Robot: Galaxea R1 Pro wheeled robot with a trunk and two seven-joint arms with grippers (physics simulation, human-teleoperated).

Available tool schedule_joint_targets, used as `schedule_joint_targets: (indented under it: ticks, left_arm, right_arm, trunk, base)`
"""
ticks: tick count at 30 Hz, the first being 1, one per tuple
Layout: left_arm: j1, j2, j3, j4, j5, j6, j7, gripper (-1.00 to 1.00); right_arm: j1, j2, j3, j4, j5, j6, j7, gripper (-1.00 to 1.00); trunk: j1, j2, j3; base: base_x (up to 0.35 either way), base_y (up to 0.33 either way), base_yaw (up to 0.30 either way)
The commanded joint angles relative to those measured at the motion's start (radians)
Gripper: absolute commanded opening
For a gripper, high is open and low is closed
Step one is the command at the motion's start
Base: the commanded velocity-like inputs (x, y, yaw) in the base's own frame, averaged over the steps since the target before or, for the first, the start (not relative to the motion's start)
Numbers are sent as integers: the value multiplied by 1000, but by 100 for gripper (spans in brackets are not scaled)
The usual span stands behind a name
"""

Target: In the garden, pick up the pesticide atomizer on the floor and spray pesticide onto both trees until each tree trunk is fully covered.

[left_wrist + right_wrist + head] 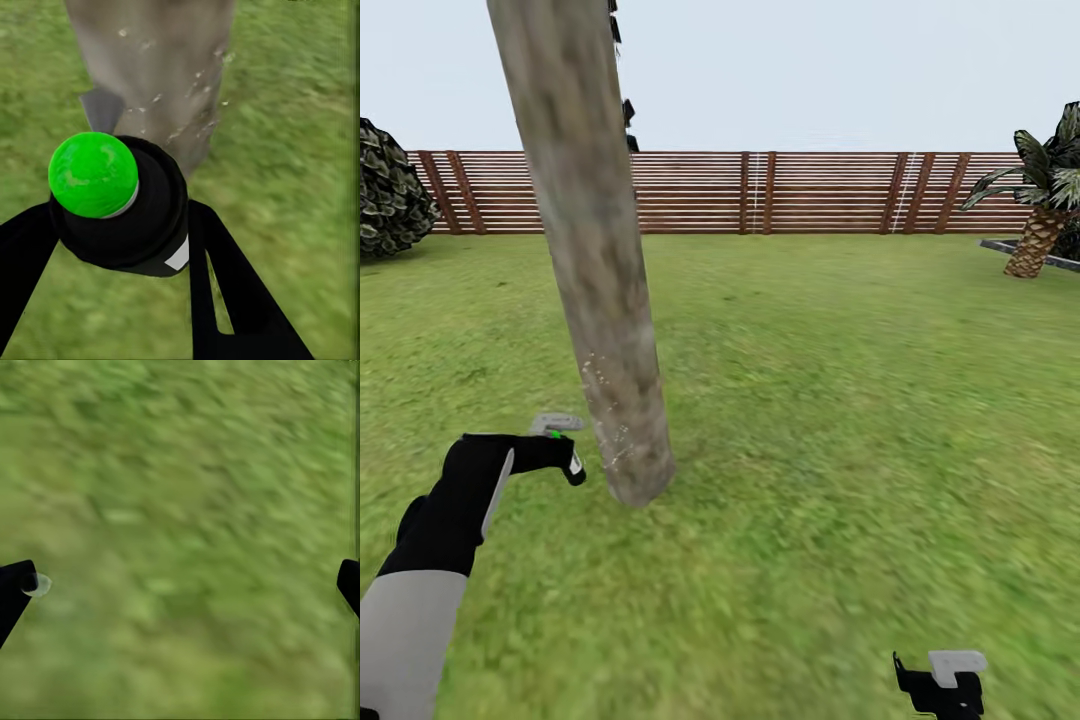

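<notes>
We have the pesticide atomizer (120, 199) off the grass and clamped in our left gripper (555, 442), its green cap (93, 174) aimed at the foot of the nearest tree trunk (595, 270), just beside it. Pale droplets (176, 97) fleck the bark there, so we judge spraying of this trunk under way; a second tree remains. Our left arm (455, 520) reaches forward and low, while our right gripper (180, 585) hangs spread wide over the grass, carrying nothing. Beyond the lawn (840, 400) runs the slatted fence (800, 192).
</notes>
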Motion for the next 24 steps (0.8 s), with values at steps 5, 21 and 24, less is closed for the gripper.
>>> schedule_joint_targets:
  ticks: [5, 21, 24]
  left_arm:
    - [0, -1, -4, 0, 1, 0, 0, -100]
    - [0, -1, -12, -2, -2, 1, 1, -100]
    - [0, 0, -13, -2, -3, 1, 1, -100]
  right_arm:
    - [0, 0, 0, 0, 0, 0, 0, 100]
    - [0, 1, 0, 0, 0, 0, 0, 100]
    - [0, 1, 0, 0, 0, 0, 0, 100]
  trunk:
    - [0, 0, 0]
    - [0, 0, 0]
    - [0, 0, 0]
  base:
    - [152, -230, 0]
    - [4, -275, 75]
    - [24, -276, 274]
